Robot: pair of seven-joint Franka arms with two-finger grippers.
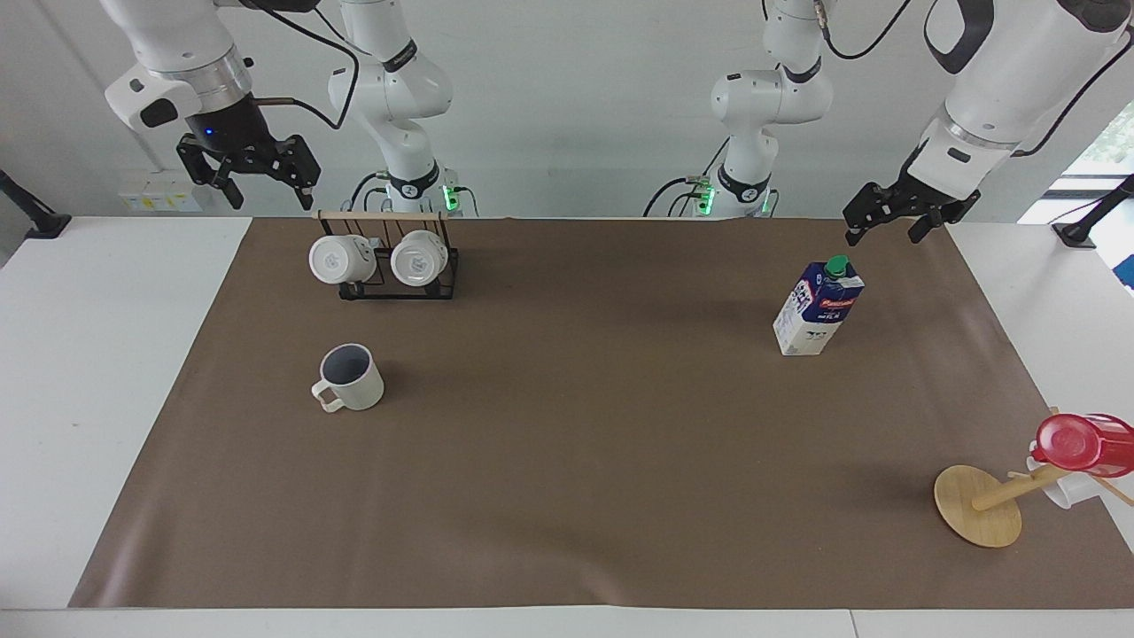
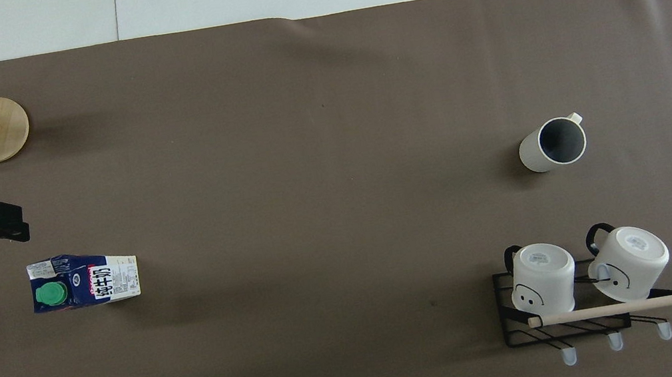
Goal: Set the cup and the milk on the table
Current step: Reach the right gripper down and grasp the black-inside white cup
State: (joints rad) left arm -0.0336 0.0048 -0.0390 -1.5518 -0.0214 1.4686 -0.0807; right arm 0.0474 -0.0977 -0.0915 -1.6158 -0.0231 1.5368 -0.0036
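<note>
Jaws of the left gripper (image 1: 889, 221) and right gripper (image 1: 252, 180) are spread wide, raised, empty; cup (image 1: 353, 378) and milk (image 1: 817, 307) are set upright on the tabletop (image 1: 567, 496)

cream cup (image 1: 352, 378) 1 | milk (image 1: 818, 307) 1 | white mugs (image 1: 337, 259) 4 | red cup (image 1: 1076, 444) 1

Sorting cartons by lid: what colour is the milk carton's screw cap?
Green; the cap of the milk carton shows best in the overhead view.

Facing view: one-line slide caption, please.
Cream-white mug with dark inside and blue-and-white milk carton stand on the brown-sheeted table; left tool and right tool hang open above.
</note>
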